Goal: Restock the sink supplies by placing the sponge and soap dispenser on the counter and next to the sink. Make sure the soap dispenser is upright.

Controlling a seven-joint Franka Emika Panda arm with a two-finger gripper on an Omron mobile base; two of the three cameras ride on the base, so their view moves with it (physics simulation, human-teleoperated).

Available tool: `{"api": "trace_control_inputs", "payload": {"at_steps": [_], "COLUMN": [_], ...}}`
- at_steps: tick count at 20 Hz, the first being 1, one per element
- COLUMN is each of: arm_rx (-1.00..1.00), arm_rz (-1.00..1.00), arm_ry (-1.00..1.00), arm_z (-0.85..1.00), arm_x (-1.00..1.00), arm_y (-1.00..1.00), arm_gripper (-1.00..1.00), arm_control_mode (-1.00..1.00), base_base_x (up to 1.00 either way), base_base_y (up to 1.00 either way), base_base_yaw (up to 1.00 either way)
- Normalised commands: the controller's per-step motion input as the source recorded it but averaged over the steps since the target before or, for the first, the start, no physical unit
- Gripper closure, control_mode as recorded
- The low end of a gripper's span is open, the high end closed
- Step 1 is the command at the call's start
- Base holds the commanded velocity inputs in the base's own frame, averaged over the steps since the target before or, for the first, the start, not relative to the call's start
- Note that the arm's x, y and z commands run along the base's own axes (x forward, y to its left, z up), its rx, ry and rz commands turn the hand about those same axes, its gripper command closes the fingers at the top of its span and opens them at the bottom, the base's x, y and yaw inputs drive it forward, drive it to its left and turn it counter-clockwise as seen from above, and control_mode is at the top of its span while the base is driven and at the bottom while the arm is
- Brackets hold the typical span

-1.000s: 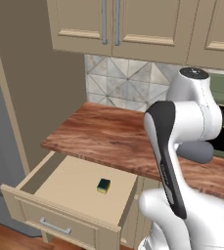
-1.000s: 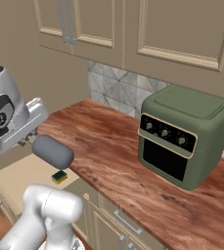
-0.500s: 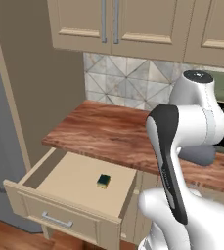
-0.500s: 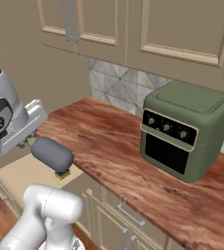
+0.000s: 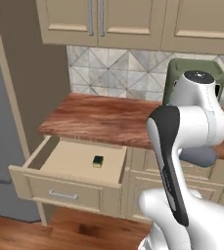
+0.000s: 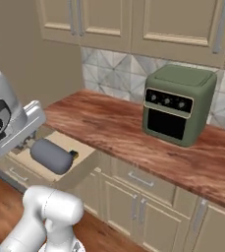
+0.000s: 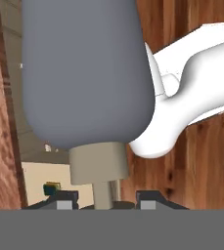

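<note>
Gripping the soap dispenser (image 7: 84,73) by its tan pump end, the gripper (image 7: 101,199) is clamped on the narrow stem, with the two dark finger tips either side of it at the bottom of the hand view. The grey-blue body runs up across the hand view and out of its top edge, so the bottle lies across the hand's axis. In the right base view the soap dispenser (image 6: 51,156) hangs roughly level over the open drawer (image 6: 60,145), pump toward the hand. Judged from this, the bottle is held by its neck because that is the narrowest part the fingers can close around, and it must be turned upright before being set down.

The sponge (image 5: 98,161) lies on the floor of the open drawer (image 5: 79,158), near its middle, dark green face up, untouched. It also shows small at the lower left of the hand view (image 7: 51,188).

The counter (image 5: 103,118) is bare wood above the drawer; a green countertop oven (image 6: 179,105) stands further along it, by the tiled wall.

No sink appears in these frames, so the placing spot cannot be assessed. In the left base view the arm's own links cover the hand and bottle. Actual contact of the finger pads on the stem is cut off by the hand view's lower edge.
</note>
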Motion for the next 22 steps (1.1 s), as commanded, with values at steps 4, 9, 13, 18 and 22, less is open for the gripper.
{"api": "trace_control_inputs", "payload": {"at_steps": [4, 9, 13, 18, 22], "arm_rx": [0.0, 0.0, 0.0, 0.0, 0.0], "arm_rz": [0.0, 0.0, 0.0, 0.0, 0.0], "arm_ry": [0.0, 0.0, 0.0, 0.0, 0.0], "arm_z": [0.0, 0.0, 0.0, 0.0, 0.0], "arm_x": [0.0, 0.0, 0.0, 0.0, 0.0], "arm_y": [0.0, 0.0, 0.0, 0.0, 0.0], "arm_gripper": [1.0, 1.0, 1.0, 1.0, 1.0], "arm_control_mode": [1.0, 1.0, 1.0, 1.0, 1.0], "base_base_x": [-0.58, -0.44, -0.32, -0.2, -0.09], "base_base_y": [0.13, 0.07, 0.01, 0.01, 0.0], "base_base_yaw": [-0.55, -0.68, -0.75, -0.78, -0.78]}}
